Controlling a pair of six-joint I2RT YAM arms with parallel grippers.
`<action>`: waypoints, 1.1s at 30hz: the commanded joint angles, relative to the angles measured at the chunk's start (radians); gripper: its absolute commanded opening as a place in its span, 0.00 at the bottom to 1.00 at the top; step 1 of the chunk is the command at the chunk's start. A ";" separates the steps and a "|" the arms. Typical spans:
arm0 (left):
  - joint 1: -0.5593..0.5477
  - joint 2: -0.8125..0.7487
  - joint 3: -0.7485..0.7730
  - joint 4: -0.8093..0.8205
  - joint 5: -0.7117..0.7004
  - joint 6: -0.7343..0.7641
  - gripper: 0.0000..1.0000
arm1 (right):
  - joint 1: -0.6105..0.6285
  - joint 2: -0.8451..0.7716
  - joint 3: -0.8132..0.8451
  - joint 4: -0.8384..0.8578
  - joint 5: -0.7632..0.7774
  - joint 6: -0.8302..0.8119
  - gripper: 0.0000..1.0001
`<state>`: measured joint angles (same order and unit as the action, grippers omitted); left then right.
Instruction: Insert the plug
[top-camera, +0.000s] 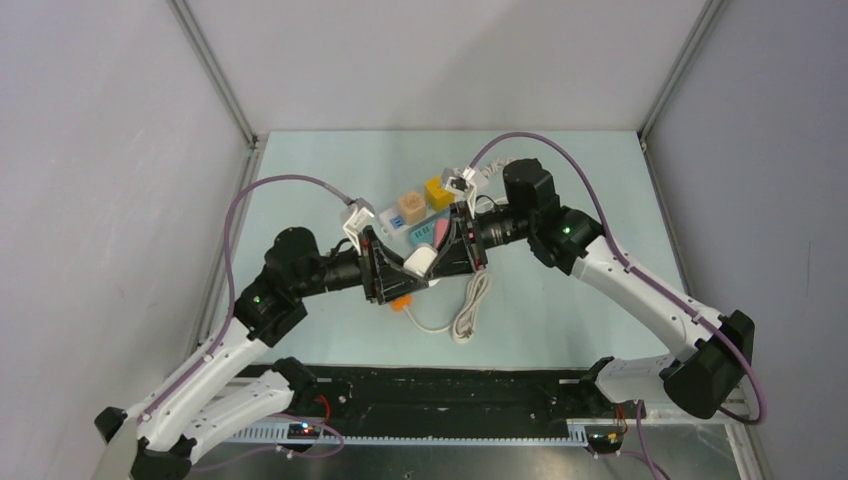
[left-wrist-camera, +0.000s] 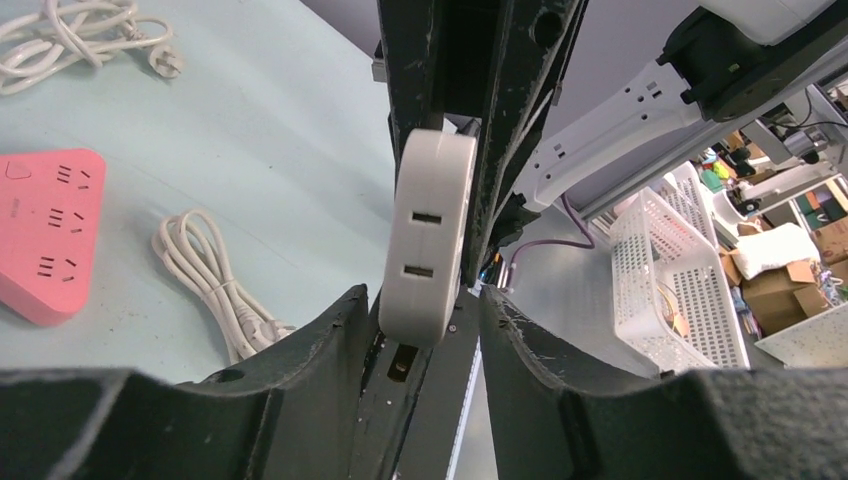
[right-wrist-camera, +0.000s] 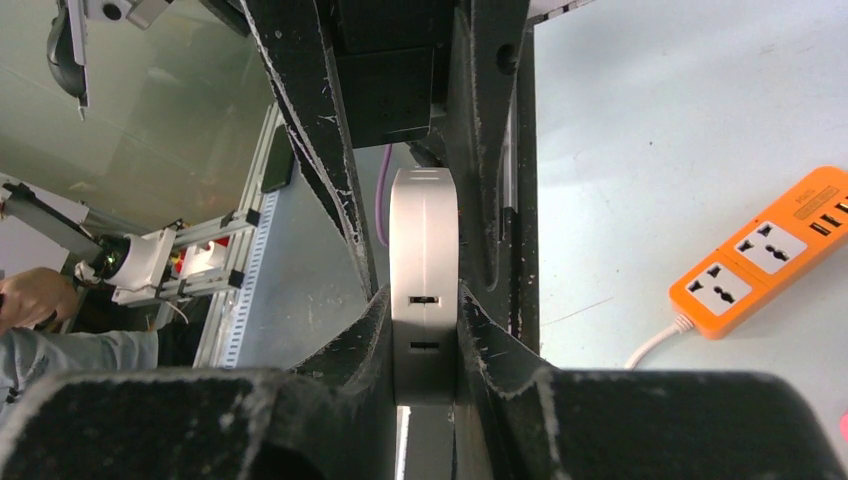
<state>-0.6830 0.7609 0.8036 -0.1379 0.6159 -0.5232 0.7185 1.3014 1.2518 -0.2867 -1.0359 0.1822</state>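
A white socket block (top-camera: 420, 262) with two slots hangs above the table between both grippers. My right gripper (top-camera: 447, 255) is shut on it; in the right wrist view both fingers press its flat sides (right-wrist-camera: 423, 270). My left gripper (top-camera: 395, 275) is open around the block's other end. In the left wrist view the block (left-wrist-camera: 430, 235) sits between my spread fingers, with a gap on the right side. A white cable coil (top-camera: 470, 305) with a plug (left-wrist-camera: 165, 62) lies on the table.
A pink triangular power strip (left-wrist-camera: 45, 230) and a second cable bundle (left-wrist-camera: 215, 285) lie on the table. An orange power strip (right-wrist-camera: 775, 250) lies below the grippers (top-camera: 400, 302). Yellow (top-camera: 438, 192) and tan (top-camera: 410, 207) socket cubes stand behind.
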 joint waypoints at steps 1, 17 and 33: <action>0.003 -0.017 -0.013 0.018 0.031 0.005 0.49 | -0.016 -0.011 0.039 0.063 0.006 0.028 0.00; 0.003 -0.013 -0.021 0.017 0.050 0.012 0.10 | -0.019 -0.013 0.039 0.010 0.039 -0.024 0.00; 0.012 -0.084 -0.058 -0.085 -0.230 0.073 1.00 | -0.022 -0.019 0.039 -0.001 0.083 -0.022 0.00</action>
<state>-0.6819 0.7349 0.7696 -0.1680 0.5800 -0.5030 0.6979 1.3014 1.2533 -0.2836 -0.9958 0.1642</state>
